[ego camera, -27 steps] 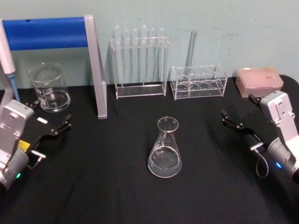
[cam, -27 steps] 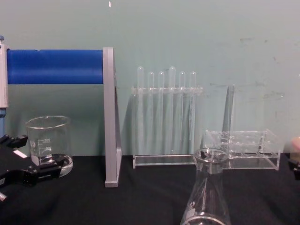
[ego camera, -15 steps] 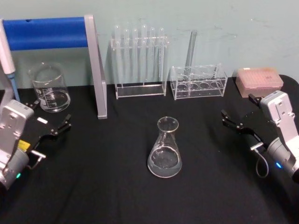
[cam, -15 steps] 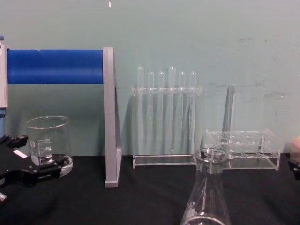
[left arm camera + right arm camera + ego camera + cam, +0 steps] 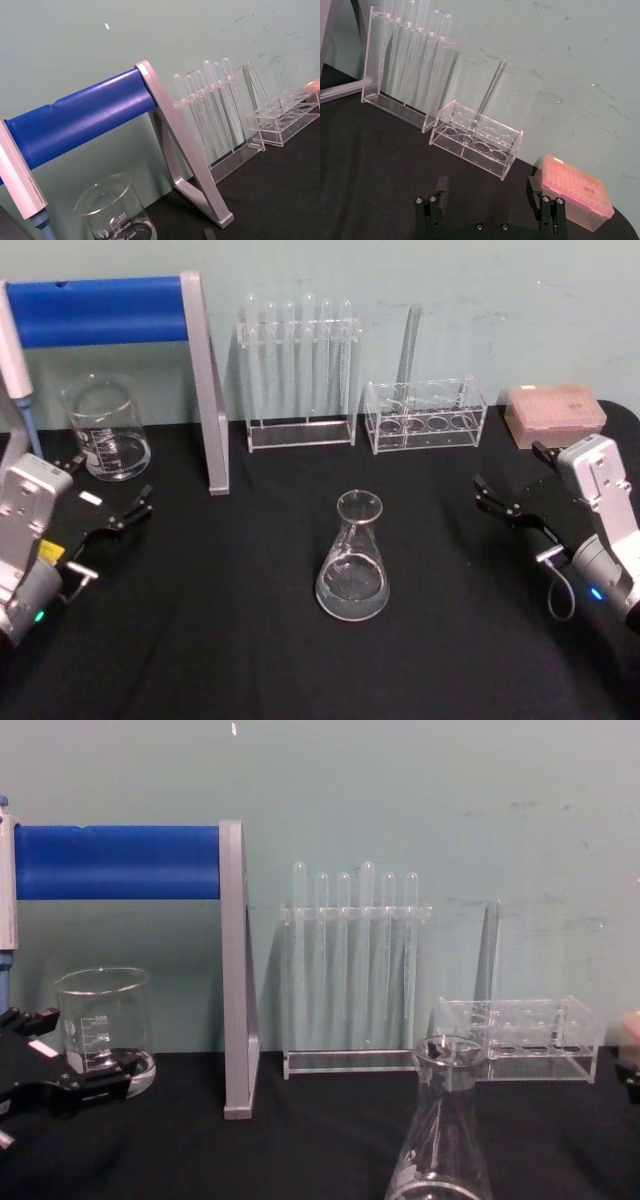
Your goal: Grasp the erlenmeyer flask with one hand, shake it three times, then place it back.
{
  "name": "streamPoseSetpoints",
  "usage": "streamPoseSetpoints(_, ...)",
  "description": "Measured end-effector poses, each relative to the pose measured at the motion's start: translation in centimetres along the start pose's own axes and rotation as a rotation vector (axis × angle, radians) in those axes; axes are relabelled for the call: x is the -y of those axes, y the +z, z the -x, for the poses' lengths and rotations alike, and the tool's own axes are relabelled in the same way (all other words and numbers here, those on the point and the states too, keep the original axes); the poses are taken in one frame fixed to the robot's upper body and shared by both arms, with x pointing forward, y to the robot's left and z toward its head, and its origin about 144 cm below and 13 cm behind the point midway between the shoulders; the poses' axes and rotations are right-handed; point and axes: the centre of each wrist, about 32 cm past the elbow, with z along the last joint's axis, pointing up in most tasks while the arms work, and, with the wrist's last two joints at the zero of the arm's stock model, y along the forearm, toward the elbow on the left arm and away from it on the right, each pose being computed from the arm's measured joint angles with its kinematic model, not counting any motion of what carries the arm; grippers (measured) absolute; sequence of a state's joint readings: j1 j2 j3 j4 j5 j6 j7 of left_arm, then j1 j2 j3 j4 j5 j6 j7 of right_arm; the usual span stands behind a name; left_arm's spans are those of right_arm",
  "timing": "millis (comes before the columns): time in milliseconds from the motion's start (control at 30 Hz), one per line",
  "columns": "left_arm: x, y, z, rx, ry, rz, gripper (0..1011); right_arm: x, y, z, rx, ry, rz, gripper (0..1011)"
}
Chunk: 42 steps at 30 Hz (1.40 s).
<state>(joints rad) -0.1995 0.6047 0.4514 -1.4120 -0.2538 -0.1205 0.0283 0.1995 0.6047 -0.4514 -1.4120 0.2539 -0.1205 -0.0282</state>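
Observation:
The erlenmeyer flask [image 5: 353, 560] is clear glass and stands upright on the black table, near the middle; the chest view shows its neck and rim [image 5: 443, 1120] close up at lower right. My left gripper [image 5: 110, 480] hovers open at the left side, far from the flask and just in front of a beaker. At the right side my right gripper [image 5: 508, 468] is also open, well apart from the flask. The right wrist view shows its two black fingers spread with nothing between them [image 5: 487, 187].
A glass beaker [image 5: 105, 430] stands at back left beside a stand with a blue bar [image 5: 205, 380] and a pipette [image 5: 15, 370]. A rack of test tubes [image 5: 300, 370], a low rack [image 5: 425, 415] and a pink tip box [image 5: 555, 412] line the back.

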Motion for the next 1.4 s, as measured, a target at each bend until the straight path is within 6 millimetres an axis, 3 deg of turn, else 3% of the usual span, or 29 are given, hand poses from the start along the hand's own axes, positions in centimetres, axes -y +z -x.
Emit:
streamPoseSetpoints(900, 0.0, 0.0, 0.0, 0.0, 0.0, 0.0, 1001, 0.3, -0.1, -0.1, -0.01, 0.011, -0.004, 1000)
streamPoseSetpoints(1400, 0.0, 0.0, 0.0, 0.0, 0.0, 0.0, 1001, 3.9, 0.4, 0.2, -0.099, 0.118, -0.036, 1000)
